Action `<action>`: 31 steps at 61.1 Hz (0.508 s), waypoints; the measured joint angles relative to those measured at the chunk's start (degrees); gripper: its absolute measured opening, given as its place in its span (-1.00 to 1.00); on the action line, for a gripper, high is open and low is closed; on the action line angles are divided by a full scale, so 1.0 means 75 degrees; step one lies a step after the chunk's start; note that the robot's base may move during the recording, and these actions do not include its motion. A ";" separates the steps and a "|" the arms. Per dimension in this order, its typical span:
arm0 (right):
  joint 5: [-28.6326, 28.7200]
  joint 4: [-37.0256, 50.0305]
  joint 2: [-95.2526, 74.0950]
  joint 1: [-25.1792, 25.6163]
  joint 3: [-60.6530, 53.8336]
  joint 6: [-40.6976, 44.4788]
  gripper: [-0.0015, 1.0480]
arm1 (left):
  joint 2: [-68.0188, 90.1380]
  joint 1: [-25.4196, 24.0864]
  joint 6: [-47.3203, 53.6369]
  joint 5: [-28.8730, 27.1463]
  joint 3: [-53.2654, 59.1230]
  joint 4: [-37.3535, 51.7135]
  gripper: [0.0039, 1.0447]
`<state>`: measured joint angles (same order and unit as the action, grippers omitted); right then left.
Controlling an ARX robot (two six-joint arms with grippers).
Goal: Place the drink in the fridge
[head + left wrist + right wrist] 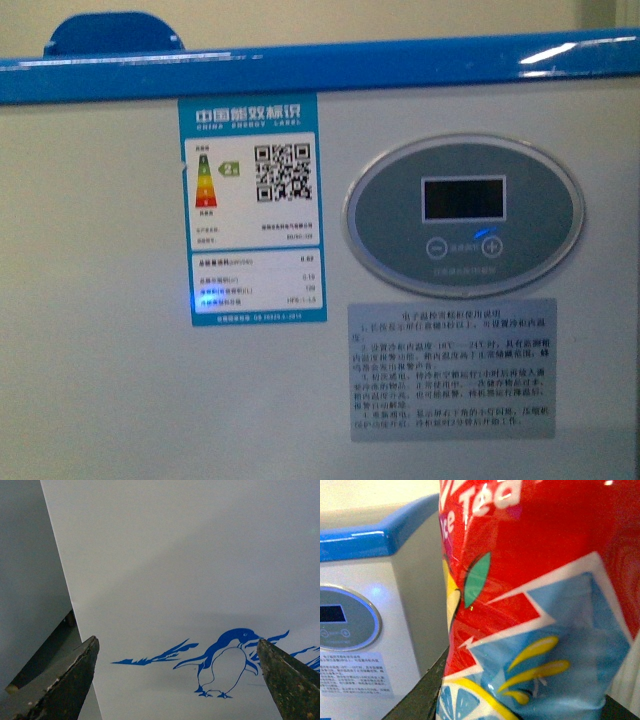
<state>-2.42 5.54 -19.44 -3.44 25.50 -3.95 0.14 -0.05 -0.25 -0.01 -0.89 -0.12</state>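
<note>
- Drink (530, 580) fills the right wrist view, pinched by the right gripper (520, 707), outside the fridge (100, 300), near the corner beside its oval control panel (463, 215).
- Left gripper (175, 680) spread wide, facing the penguin picture (227, 662) on the fridge wall.

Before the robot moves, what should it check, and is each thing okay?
1. Red-labelled plastic drink bottle held in right gripper: ok.
2. Left gripper open and empty: ok.
3. White chest freezer with blue rim directly ahead: ok.
4. Freezer top open: cannot tell, it is out of view.
5. Bottle raised above the rim: cannot tell.
</note>
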 joint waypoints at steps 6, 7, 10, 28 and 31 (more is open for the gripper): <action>0.0000 0.0000 0.0000 0.0000 0.0000 0.0012 -0.20 | 0.0000 0.0000 0.0000 0.0000 0.0000 0.0000 0.85; 0.0000 0.0000 0.0000 0.0000 0.0000 0.0015 -0.20 | 0.0000 0.0000 0.0000 0.0003 0.0000 0.0000 0.85; 0.0000 0.0000 0.0000 0.0000 0.0000 0.0020 -0.20 | 0.0000 0.0000 0.0000 0.0000 0.0000 0.0000 0.85; 0.0003 0.0003 0.0000 0.0000 0.0000 0.0044 -0.20 | 0.0000 0.0000 0.0000 -0.0003 0.0000 0.0000 0.85; 0.0003 0.0003 -0.0003 0.0000 0.0000 0.0044 -0.20 | 0.0000 0.0000 -0.0003 -0.0003 0.0000 0.0000 0.85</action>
<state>-2.39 5.56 -19.46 -3.44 25.50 -3.62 0.14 -0.05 -0.27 -0.03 -0.89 -0.12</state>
